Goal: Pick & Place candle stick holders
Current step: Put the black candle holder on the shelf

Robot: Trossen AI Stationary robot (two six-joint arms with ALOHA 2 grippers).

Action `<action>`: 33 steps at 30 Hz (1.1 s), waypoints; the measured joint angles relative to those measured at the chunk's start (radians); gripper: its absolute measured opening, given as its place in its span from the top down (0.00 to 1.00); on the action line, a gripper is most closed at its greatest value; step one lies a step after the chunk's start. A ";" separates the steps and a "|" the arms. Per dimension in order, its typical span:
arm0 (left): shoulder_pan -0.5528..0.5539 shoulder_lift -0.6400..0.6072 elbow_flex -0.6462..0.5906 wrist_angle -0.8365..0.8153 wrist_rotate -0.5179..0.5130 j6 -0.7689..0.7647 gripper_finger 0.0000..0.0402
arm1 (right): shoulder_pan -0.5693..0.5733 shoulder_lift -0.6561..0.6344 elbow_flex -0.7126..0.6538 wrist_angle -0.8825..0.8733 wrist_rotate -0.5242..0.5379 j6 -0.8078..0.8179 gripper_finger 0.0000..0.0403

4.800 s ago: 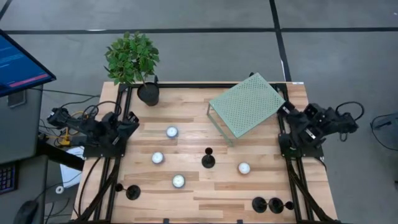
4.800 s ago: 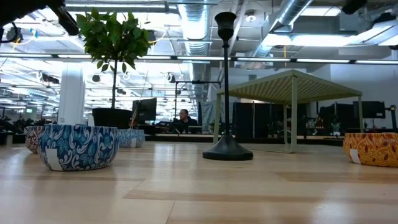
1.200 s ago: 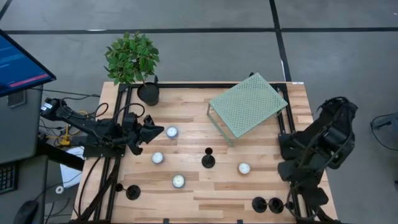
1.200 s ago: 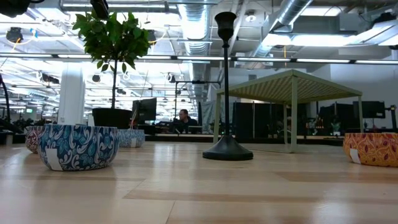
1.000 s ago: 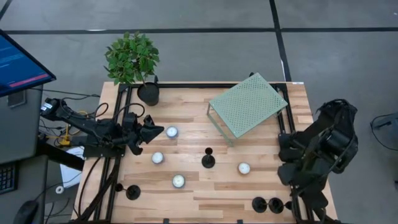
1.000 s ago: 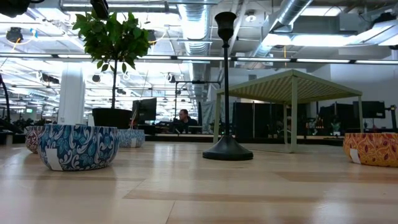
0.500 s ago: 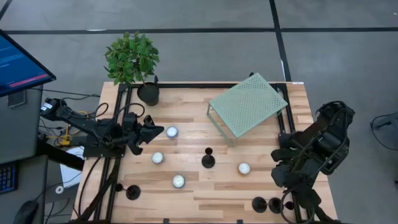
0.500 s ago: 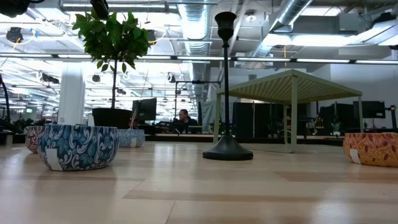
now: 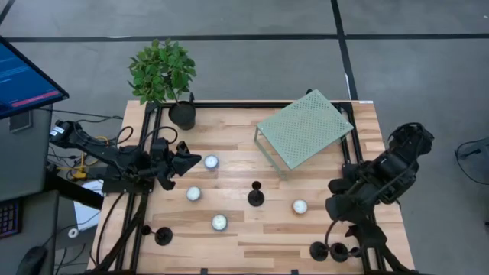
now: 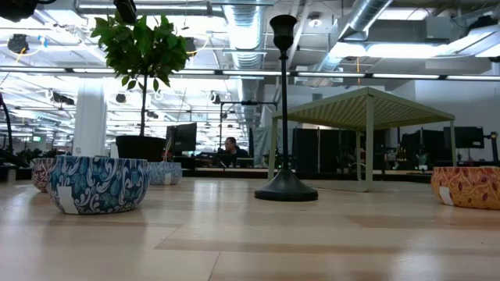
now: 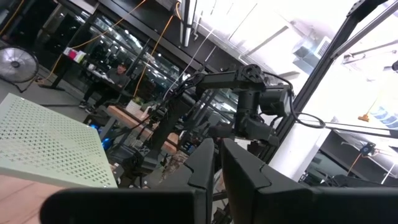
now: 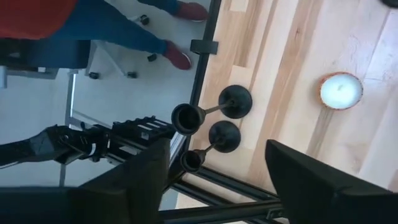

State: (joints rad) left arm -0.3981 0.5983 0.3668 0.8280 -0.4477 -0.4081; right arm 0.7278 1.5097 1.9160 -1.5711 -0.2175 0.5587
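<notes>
- We are seeing nothing placed yet: two candle stick holders (image 9: 330,250) are standing at the counter's (image 9: 267,244) near right corner, one mid-counter, one by the near left edge.
- Our right end effector (image 12: 217,180) is spreading wide and empty, now swung over that pair.
- Our left end effector (image 11: 217,171) is sitting pinched shut, holding nothing.

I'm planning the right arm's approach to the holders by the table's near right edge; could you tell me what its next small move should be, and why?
Probably lower the right gripper onto the nearer candle stick holder. Its jaws stand open above the pair, with nothing held, and that holder's stem lies between them in the right wrist view. The second holder stands close beside it, so descend slowly.
</notes>
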 joint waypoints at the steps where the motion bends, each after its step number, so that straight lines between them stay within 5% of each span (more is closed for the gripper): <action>1: 0.000 0.000 0.000 0.000 0.000 0.005 0.93 | -0.001 0.000 0.000 0.000 -0.003 0.000 0.34; 33: 0.000 0.000 0.000 0.000 0.000 0.009 0.90 | 0.186 0.001 -0.077 0.001 0.151 0.310 0.33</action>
State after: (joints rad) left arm -0.3977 0.5983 0.3668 0.8279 -0.4473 -0.3988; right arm 0.9133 1.5108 1.8385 -1.5702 -0.0667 0.8683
